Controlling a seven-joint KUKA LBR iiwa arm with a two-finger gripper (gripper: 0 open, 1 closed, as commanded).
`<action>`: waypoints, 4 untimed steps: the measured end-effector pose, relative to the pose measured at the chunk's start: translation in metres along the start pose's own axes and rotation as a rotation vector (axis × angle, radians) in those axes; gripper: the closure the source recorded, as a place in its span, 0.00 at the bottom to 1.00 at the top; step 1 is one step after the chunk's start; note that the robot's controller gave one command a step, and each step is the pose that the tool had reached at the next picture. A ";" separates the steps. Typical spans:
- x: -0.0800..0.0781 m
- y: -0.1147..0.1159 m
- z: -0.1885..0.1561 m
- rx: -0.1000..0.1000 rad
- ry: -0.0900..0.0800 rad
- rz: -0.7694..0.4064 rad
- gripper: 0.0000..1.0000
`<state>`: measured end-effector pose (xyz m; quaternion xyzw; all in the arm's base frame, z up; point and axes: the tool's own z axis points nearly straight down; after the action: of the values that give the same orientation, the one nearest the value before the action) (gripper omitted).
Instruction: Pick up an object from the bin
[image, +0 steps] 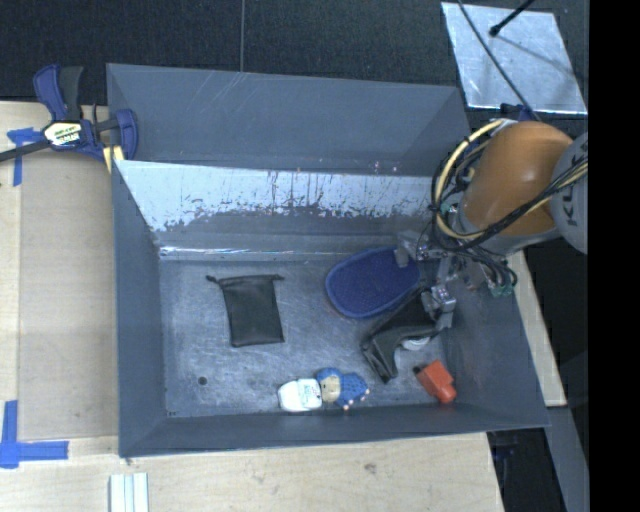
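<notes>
My gripper (380, 362) reaches down into the right part of the bin, its silvery fingers low over the floor. A blue oval brush-like thing (366, 283) lies just to the left of it, near the back wall. A small orange-red block (436, 381) sits on the floor in front of the gripper. In front of the fingertips lies a small white and blue toy figure (322, 391).
A flat dark grey pouch (252, 309) lies on the left half of the bin floor, well apart from the gripper. The arm with its orange dome and cables comes in over the bin's right rim.
</notes>
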<state>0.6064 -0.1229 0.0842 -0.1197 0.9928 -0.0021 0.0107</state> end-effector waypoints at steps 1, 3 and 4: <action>-0.001 -0.002 -0.003 0.004 -0.005 0.000 1.00; 0.000 -0.002 -0.003 0.004 -0.002 0.000 1.00; 0.001 0.000 0.002 0.001 0.000 0.000 0.00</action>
<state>0.6054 -0.1234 0.0826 -0.1198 0.9927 -0.0026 0.0109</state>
